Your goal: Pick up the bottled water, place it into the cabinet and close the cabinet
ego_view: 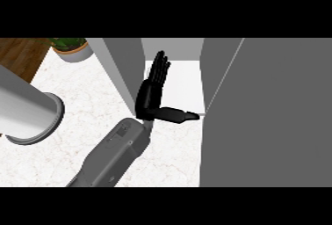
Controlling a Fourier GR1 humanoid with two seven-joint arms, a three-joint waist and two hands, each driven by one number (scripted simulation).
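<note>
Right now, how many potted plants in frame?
1: the potted plant is at the top left, at the far corner of the counter. The cabinet could hide more.

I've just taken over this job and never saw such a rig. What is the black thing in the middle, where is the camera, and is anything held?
This is a single view from the robot's head, looking steeply down at the white counter. The grey forearm ends in the black left hand, judged by its thumb and where the arm enters. Its fingers are straight, point toward the opening of the grey cabinet, and hold nothing. The bottled water shows nowhere; whether it is inside I cannot tell. A potted plant stands far left, and a pale cylinder at left I cannot identify. The right hand is out of view.
</note>
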